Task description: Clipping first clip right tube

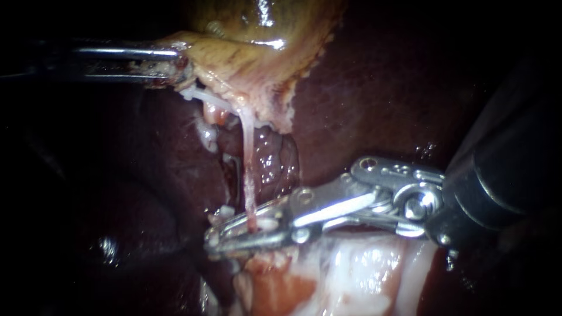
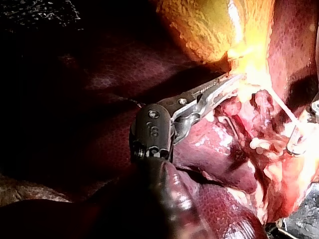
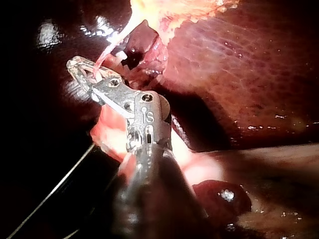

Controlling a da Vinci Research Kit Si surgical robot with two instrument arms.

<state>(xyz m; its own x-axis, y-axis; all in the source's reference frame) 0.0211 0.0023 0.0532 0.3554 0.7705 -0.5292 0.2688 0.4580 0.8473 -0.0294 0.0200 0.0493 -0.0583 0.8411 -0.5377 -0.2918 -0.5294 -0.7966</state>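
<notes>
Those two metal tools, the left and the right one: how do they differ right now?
The left instrument has slim jaws shut on the edge of the gallbladder; the right instrument has broader jaws, open, with the thin pale tube between them. The left works near the tube's upper end, the right near its lower end. Both are shiny metal.

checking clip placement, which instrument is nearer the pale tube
Right. The right instrument has the tube between its open jaws; the left instrument grips the gallbladder edge near the tube's upper end.
</notes>
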